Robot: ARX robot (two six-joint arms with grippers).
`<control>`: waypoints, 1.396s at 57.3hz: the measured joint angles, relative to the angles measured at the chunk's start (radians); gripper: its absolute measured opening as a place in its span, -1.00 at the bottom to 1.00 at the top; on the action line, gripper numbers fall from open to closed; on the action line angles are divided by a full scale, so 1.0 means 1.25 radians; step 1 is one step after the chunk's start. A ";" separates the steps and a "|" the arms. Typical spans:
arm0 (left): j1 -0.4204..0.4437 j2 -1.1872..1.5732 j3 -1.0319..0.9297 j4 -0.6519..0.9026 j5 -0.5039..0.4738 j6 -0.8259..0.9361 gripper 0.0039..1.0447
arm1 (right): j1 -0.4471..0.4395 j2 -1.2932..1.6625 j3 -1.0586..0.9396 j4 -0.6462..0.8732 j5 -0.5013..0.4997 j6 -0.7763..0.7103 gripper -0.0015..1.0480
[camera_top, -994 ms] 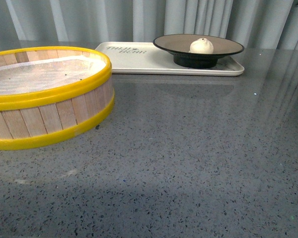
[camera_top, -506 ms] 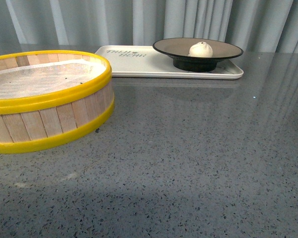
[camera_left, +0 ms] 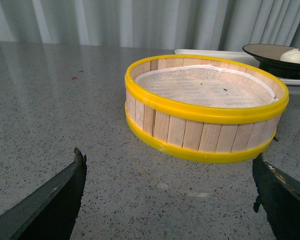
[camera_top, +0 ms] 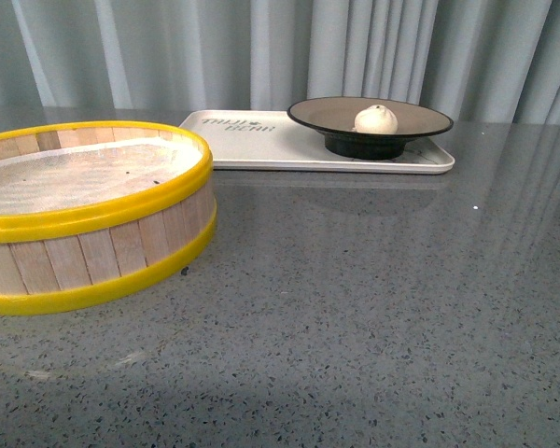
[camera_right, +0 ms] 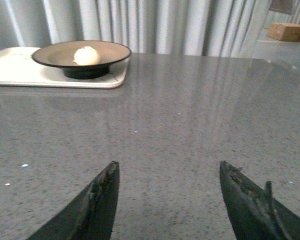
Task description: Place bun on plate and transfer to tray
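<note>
Bun placement surface: grey speckled table (camera_top: 373, 308), the largest item. Steamer basket (camera_top: 84, 219), wooden with yellow rims and a white liner, stands at front left, holding nothing. Tray (camera_top: 261, 145) lies at the far side of the table. Plate (camera_top: 420, 121) rests on the right part of the tray. Bun (camera_top: 375, 119) sits near the plate's centre. Left gripper (camera_left: 170, 200): fingers spread wide, nothing held. Right gripper (camera_right: 167, 202): fingers spread wide, nothing held, well apart from the tray.
</note>
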 joint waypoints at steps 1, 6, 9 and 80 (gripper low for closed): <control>0.000 0.000 0.000 0.000 0.000 0.000 0.88 | 0.007 -0.009 -0.002 -0.003 0.011 0.002 -0.22; 0.000 0.000 0.000 0.000 0.001 0.000 0.88 | 0.028 -0.032 -0.013 -0.014 0.033 0.006 -0.46; 0.000 0.000 0.000 0.000 0.000 0.000 0.88 | 0.043 -0.045 -0.022 -0.023 0.045 0.008 -0.63; 0.000 0.000 0.000 0.000 0.000 0.000 0.88 | 0.175 -0.319 -0.081 -0.230 0.169 0.008 -0.54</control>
